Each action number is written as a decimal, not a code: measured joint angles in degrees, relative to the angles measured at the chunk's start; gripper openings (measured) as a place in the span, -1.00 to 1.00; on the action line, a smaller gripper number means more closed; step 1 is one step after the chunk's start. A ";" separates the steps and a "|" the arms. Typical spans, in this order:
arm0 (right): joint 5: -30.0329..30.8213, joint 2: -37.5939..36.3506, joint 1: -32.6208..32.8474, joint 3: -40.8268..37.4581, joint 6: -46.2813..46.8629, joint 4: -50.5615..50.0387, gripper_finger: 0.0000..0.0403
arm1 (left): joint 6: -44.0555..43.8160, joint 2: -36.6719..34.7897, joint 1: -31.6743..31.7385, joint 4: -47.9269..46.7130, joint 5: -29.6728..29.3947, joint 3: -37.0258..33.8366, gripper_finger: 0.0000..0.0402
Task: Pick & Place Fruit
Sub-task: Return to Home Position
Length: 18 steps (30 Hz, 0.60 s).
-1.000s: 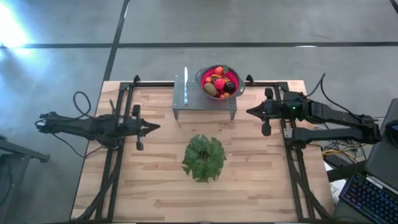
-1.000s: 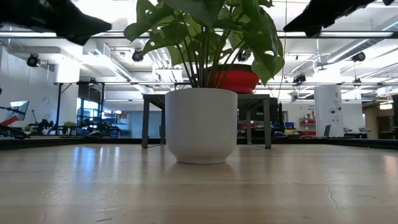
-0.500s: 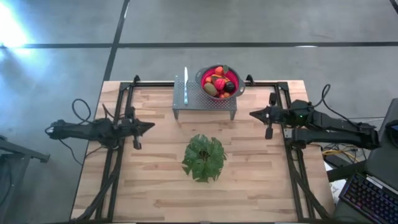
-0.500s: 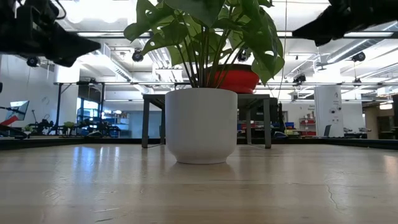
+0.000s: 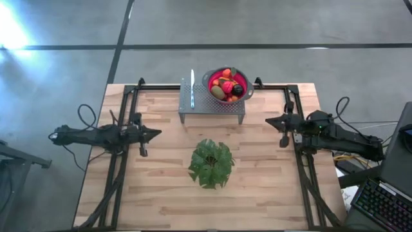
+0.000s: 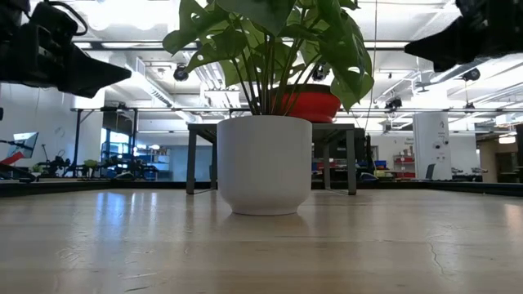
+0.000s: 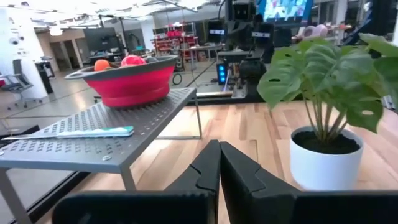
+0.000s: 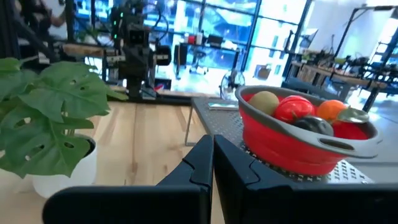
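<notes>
Though the plant [image 6: 263, 163] half hides the bowl [image 6: 310, 104], left hand [image 5: 158, 132] and right hand [image 5: 269, 120] are each shut.

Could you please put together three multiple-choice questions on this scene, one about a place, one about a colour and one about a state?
1. Where is the fruit?
A) on the tabletop
B) in the red strainer bowl on the metal shelf
C) in a gripper

2. What colour is the plant pot?
A) black
B) red
C) white

3. How do the left gripper and the right gripper stand?
A) both shut and empty
B) both open
C) one holds a fruit

Answers:
1 B: the high view shows the fruit heaped inside the bowl on the shelf.
2 C: the low view shows a white pot.
3 A: each wrist view shows the fingers pressed together with nothing between them.
</notes>
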 joint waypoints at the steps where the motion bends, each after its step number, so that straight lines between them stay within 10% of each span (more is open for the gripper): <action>1: 0.09 -1.53 0.00 -0.79 0.17 0.00 -0.96 | 0.00 0.00 0.00 -0.03 0.43 0.00 -0.93; 18: 9.00 -9.28 0.00 -9.79 3.51 -0.24 -0.96 | 0.96 0.00 0.00 -0.95 1.12 -0.02 -0.92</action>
